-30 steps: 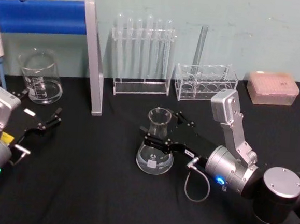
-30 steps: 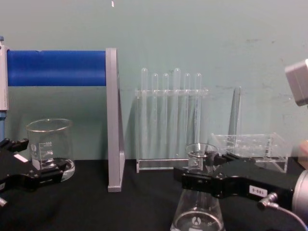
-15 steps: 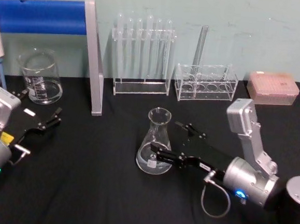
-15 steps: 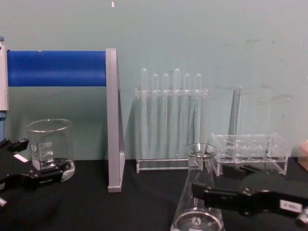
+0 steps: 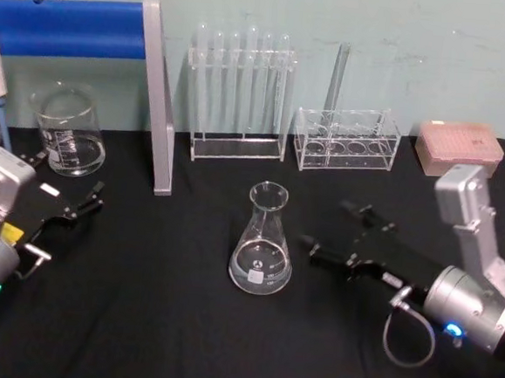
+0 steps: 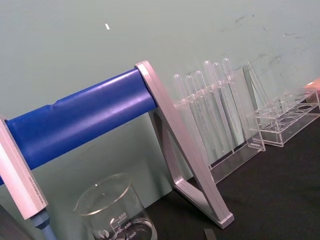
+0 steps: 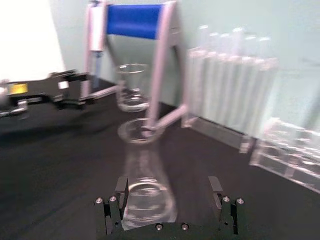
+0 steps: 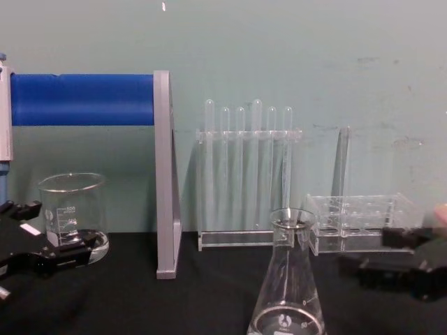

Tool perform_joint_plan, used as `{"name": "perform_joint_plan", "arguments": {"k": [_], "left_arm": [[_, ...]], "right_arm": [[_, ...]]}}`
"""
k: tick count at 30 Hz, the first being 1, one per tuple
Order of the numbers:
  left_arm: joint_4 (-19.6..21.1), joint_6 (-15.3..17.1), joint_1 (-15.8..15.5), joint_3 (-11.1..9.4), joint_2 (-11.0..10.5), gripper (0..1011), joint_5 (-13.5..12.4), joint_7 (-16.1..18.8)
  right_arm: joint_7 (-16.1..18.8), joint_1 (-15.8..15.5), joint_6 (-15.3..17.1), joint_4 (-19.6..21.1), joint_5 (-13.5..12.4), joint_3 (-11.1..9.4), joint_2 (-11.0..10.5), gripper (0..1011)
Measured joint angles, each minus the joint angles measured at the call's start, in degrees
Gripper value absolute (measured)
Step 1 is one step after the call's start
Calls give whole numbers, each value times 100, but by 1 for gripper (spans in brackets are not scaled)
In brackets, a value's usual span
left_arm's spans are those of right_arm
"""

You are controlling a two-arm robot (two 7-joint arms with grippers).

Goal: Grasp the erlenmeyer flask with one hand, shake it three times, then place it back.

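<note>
Left gripper [image 5: 67, 212]: parked at the table's left edge near the beaker [image 5: 67, 131], fingers spread wide, holding nothing.

Beaker: stands well left of the flask, behind the left gripper, beside the blue-barred stand [image 5: 155, 94].

Flask [image 5: 263, 240]: upright on the black table [image 5: 155, 321], mid-table in front of the test-tube rack [image 5: 240, 92]. Nothing touches it. In the chest view [image 8: 288, 279] its base sits flat and the neck is plumb.

Right gripper [image 5: 341, 231]: just right of the flask and apart from it, jaws spread wide and empty. The right wrist view shows the flask [image 7: 145, 180] centred ahead, between the two fingers [image 7: 116, 200] but beyond their tips.

Low clear rack with one tall tube: behind the right gripper, near the back wall, with a pink box [image 5: 459, 148] further right.

Stage, as I judge it: the flask stands free, so this is either the lead-in to a grasp or the moment after set-down; these views alone do not settle which.

Risk, tipping: a jaw that brushes the narrow neck sideways could rock the flask; the wide base helps, but glass on cloth can slide.

Risk, poor grip: closing on the sloped cone instead of the neck could squeeze the flask downward out of the jaws.

Risk, shaking: a loose hold on smooth glass could let it slip and drop.

Risk, neighbours: a wide swing could reach the racks behind.
</note>
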State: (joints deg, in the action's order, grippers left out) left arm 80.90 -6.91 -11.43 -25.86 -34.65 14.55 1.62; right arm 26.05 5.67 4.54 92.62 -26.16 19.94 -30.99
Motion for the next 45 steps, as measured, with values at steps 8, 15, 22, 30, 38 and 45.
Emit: {"name": "perform_joint_plan", "arguments": {"k": [8,15,22,30,38,45], "left_arm": [[0,0,0,0,0,1001,0,0],[0,0,0,0,0,1001,0,0],[0,0,0,0,0,1001,0,0],[0,0,0,0,0,1001,0,0],[0,0,0,0,0,1001,0,0],[0,0,0,0,0,1000,0,0]], "right_arm": [[-1046,29,69,-222,208,-460,353,1000],[-1692,238,-71,-664,484,-648,813,1000],[-1915,367,-421,-1037,711,-680,1167,1000],[-2104,451,-671,-1337,1277,-495,1333,1000],[-2360,507,-794,-1498,1914,-343,1383,1000],[-2368,507,-796,-1504,1933,-340,1383,1000]]}}
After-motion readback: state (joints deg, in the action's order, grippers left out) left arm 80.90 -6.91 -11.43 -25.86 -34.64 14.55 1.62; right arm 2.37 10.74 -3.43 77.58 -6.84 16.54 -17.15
